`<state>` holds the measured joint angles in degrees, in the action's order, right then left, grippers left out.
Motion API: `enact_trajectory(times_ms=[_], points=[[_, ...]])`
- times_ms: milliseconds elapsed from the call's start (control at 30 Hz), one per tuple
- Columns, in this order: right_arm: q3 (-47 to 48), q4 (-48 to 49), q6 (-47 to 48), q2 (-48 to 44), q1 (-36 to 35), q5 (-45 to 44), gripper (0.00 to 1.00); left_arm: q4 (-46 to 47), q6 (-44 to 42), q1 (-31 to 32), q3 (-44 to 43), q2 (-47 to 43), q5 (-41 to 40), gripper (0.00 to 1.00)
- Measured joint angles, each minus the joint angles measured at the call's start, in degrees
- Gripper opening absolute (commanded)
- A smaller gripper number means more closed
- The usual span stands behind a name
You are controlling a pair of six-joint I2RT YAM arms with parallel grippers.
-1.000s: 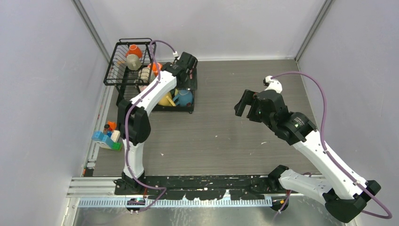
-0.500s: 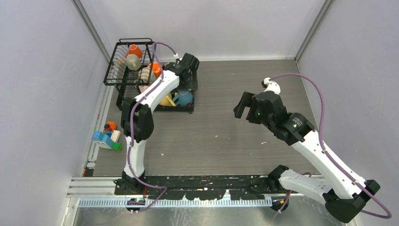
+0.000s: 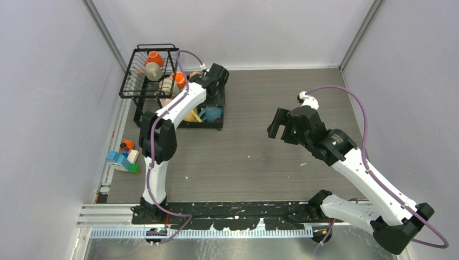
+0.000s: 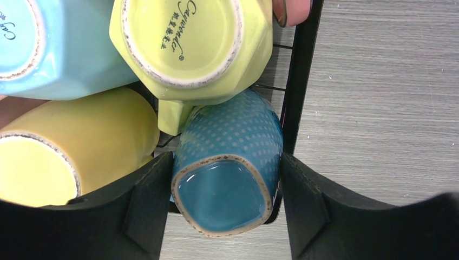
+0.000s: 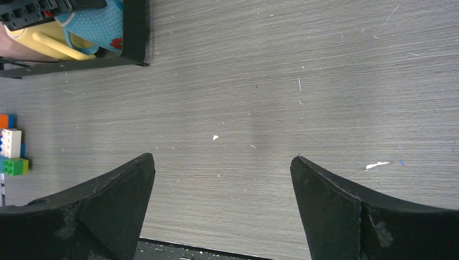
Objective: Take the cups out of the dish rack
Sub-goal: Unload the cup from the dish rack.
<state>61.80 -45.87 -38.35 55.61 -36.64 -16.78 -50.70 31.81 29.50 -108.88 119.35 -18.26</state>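
Observation:
A teal dotted cup (image 4: 224, 184) lies base toward the camera at the front right corner of the black dish rack (image 4: 300, 81). My left gripper (image 4: 226, 162) has its fingers pressed against both sides of this cup. Beside it lie a lime cup (image 4: 189, 43), a light blue cup (image 4: 48, 49) and a yellow cup (image 4: 81, 146). From above, the left gripper (image 3: 215, 89) reaches over the rack's low tray (image 3: 205, 126). An orange cup (image 3: 154, 57) and a beige cup (image 3: 152, 70) sit in the raised basket (image 3: 130, 81). My right gripper (image 3: 276, 122) hovers open over bare table (image 5: 223, 162).
A cluster of coloured toy blocks (image 3: 123, 157) lies at the table's left edge, also in the right wrist view as blocks (image 5: 12, 151). Grey walls enclose the table on three sides. The rack's corner (image 5: 135, 32) shows at the upper left of the right wrist view.
The left gripper's fingers have narrowed onto the teal cup and the left wrist shifted slightly. The right arm stayed nearly in place, still open.

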Motion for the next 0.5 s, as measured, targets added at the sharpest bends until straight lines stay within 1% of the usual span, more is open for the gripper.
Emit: enact_trajectory(times_ms=[167,267,400,500], points=[[0.00,0.15,-0.26,0.46,0.00,0.28,1.00,0.11,-0.76,0.07,0.00,-0.07,-0.02,0.35],[0.02,0.83,-0.70,1.44,0.00,0.79,1.00,-0.35,-1.05,0.11,-0.37,-0.07,0.04,0.29],[0.02,2.80,-1.31,3.23,0.00,2.23,1.00,-2.60,-2.38,0.26,-1.81,-0.04,0.39,0.24],[0.02,5.57,-2.14,4.46,0.00,3.80,1.00,-5.46,-3.43,0.44,-4.79,0.13,0.81,0.26]])
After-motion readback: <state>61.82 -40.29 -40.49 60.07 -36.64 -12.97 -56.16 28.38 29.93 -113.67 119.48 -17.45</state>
